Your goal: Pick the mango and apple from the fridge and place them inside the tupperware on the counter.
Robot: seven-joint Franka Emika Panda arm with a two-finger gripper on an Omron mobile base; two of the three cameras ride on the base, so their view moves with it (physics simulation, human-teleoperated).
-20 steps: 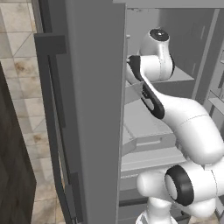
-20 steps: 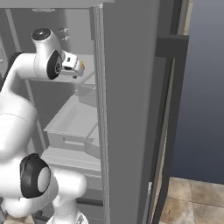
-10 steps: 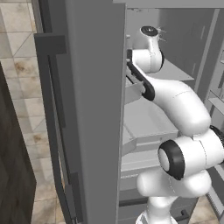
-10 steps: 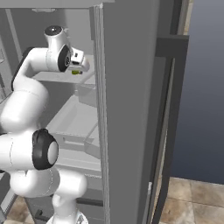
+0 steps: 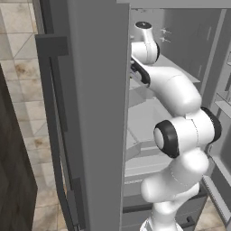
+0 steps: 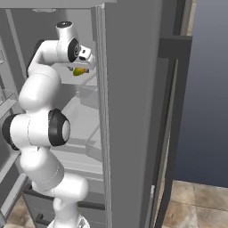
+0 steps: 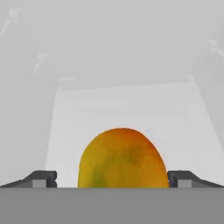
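Raised arm; gripper [image 7: 112, 181] straddles mango [image 7: 123, 158] (fridge [image 6: 133, 89] shelf)

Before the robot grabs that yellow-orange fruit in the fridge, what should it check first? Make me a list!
1. Rounded yellow-orange mango with a green patch sits between the hand's two dark fingertips: ok.
2. Fingertips spread wider than the mango, one on each side: ok.
3. Fingertips already touching the mango: cannot tell; a gap shows only on the left side.
4. Mango rests on the pale grey shelf inside the tall grey fridge: ok.
5. Nothing else lies on the shelf near the mango in the hand view: ok.
6. Thick grey fridge door open enough for the arm to reach in: ok.
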